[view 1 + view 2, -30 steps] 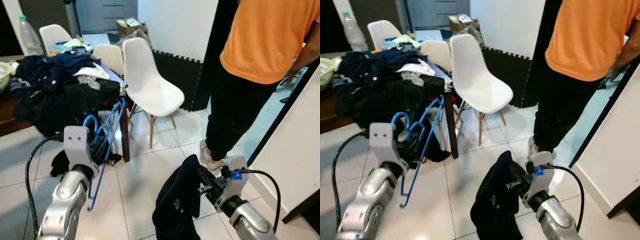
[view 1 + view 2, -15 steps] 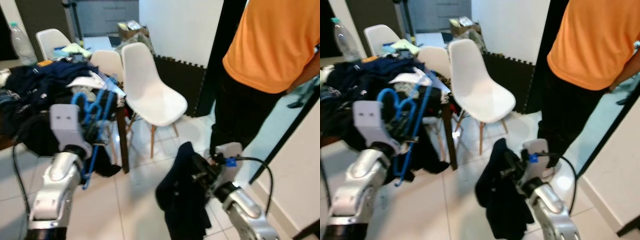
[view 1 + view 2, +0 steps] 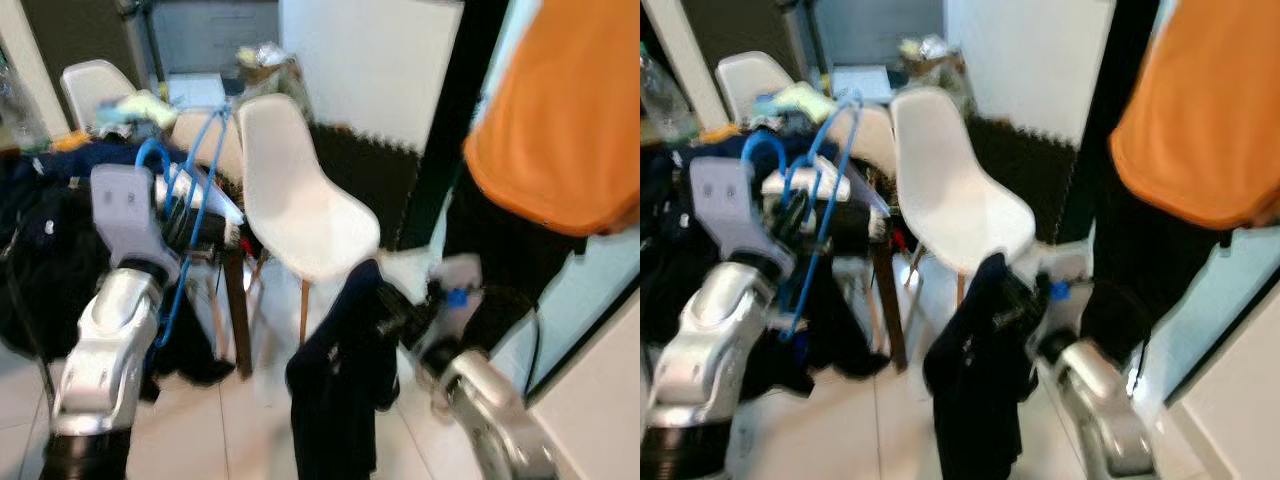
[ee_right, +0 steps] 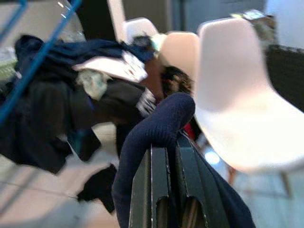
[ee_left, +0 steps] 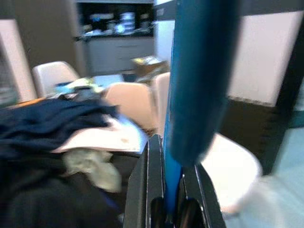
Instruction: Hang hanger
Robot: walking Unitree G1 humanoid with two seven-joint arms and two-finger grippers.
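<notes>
White chair (image 3: 300, 205), clothes pile on table (image 3: 50, 240), person in orange shirt (image 3: 570, 130)

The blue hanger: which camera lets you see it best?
The left eye view shows it best: the whole blue hanger, hook and long bars, sits in the left gripper. The right eye view shows much the same. The left wrist view gives a blurry close-up of one bar between the fingers. The right wrist view catches a thin bar at a corner.

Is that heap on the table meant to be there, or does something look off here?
The table is buried under a jumbled pile of dark clothes, some spilling over its edge. The left hand grips a blue hanger with nothing on it, while the right hand holds a dark garment dangling loose.
</notes>
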